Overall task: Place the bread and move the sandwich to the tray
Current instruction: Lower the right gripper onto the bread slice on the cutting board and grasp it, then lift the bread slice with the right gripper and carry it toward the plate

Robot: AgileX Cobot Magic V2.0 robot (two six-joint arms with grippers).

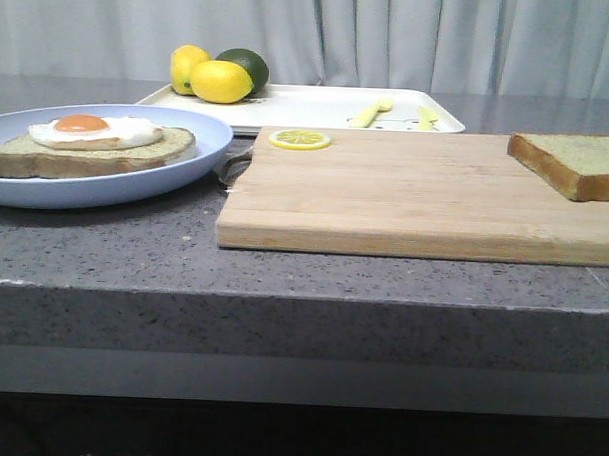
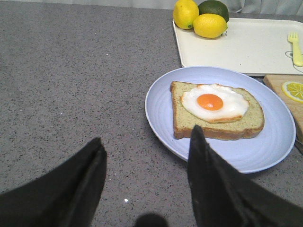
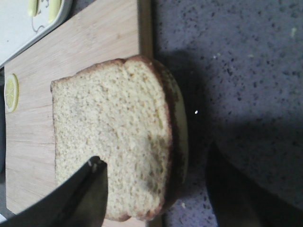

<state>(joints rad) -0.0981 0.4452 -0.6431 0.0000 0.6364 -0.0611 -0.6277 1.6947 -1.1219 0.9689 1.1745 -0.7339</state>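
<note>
Bread (image 3: 111, 137): lies flat on the cutting board's (image 1: 416, 197) right end, overhanging its edge, directly beneath my right claw (image 3: 154, 189).
Right claw: spread, straddling the slice's crust.
Left claw (image 2: 147, 163): spread, empty, nearer the sandwich (image 2: 215, 111) on the plate (image 2: 161, 111).
Tray (image 1: 319, 106): behind the board.
Hidden: bread's right side is cropped in front view.

Sandwich (image 1: 92, 146) on left plate (image 1: 202, 164); bread (image 1: 577, 162) on right board (image 1: 406, 197).
</note>
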